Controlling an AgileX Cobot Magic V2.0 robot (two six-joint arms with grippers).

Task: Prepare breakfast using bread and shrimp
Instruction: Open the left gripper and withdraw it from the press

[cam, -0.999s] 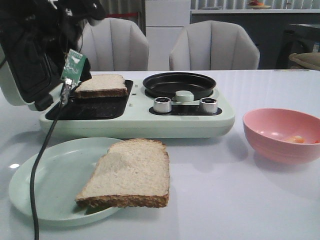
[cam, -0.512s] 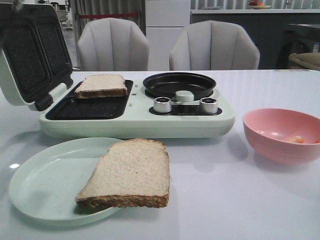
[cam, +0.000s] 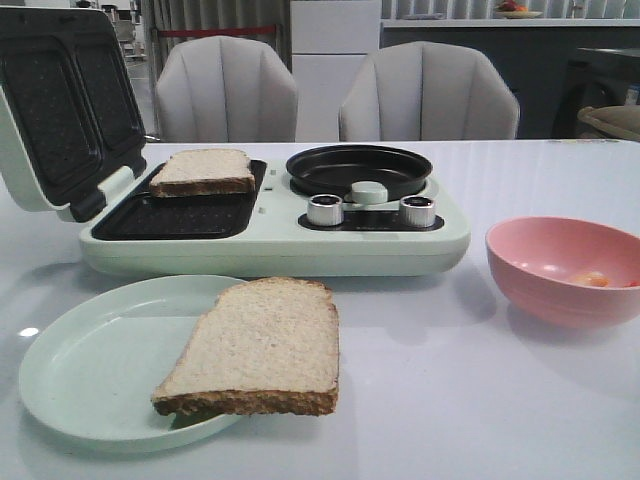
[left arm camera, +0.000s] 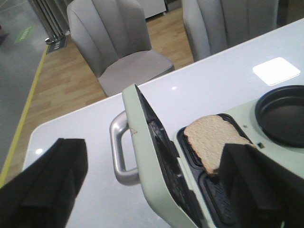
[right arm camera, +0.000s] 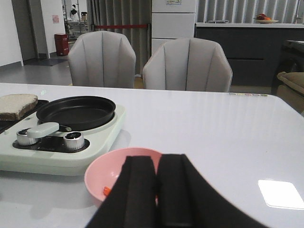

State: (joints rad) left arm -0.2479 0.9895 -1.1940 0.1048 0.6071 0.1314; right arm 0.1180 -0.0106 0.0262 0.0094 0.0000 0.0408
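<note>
One bread slice (cam: 203,170) lies in the far compartment of the open sandwich maker (cam: 300,245); the left wrist view also holds this bread slice (left arm camera: 216,142). A second bread slice (cam: 255,345) rests half on the pale green plate (cam: 70,370), overhanging its right rim. A shrimp (cam: 595,279) lies in the pink bowl (cam: 560,290) at the right. My left gripper (left arm camera: 154,142) is open, high above the raised lid (left arm camera: 156,156), with nothing between its fingers. Just behind the pink bowl (right arm camera: 102,173), my right gripper (right arm camera: 156,159) is nearly shut; a shrimp (right arm camera: 107,191) peeks out beside it. Neither gripper shows in the front view.
The lid (cam: 60,110) stands upright at the left with a metal handle (left arm camera: 121,152). A round black pan (cam: 358,168) and two knobs (cam: 325,210) occupy the appliance's right half. Two grey chairs (cam: 430,95) stand behind the table.
My left arm, which hung over the lid and the bread in the sandwich maker a second ago, has pulled up out of the front view. Bread, plate and bowl stay put.
</note>
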